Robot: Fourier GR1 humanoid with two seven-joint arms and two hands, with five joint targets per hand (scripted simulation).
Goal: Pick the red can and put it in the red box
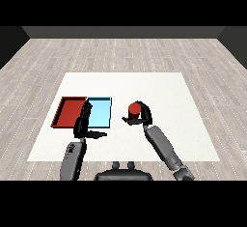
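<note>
Two trays lie side by side on the left part of the white table (pixel 159 88): the red tray (pixel 67 111) on the outside and the light blue tray (pixel 100 112) next to it. The red can (pixel 133 108) is to the right of both, inside the right hand (pixel 140 118), whose fingers and thumb are curled around its side. I cannot tell if the can rests on the table or is already a little lifted. The left hand (pixel 83 122) has its fingers straight and holds nothing; it stands over the border between the two trays.

The can looks like a stiff, smooth cylinder, probably light, so I judge it could slip or tilt if held near the top. A hold around the middle of its side, as it is now, seems best.

For moving, the way to the red tray goes over the blue tray and past the left hand. The can must be high enough to pass the tray edges. On the right and far sides the table has much open room
</note>
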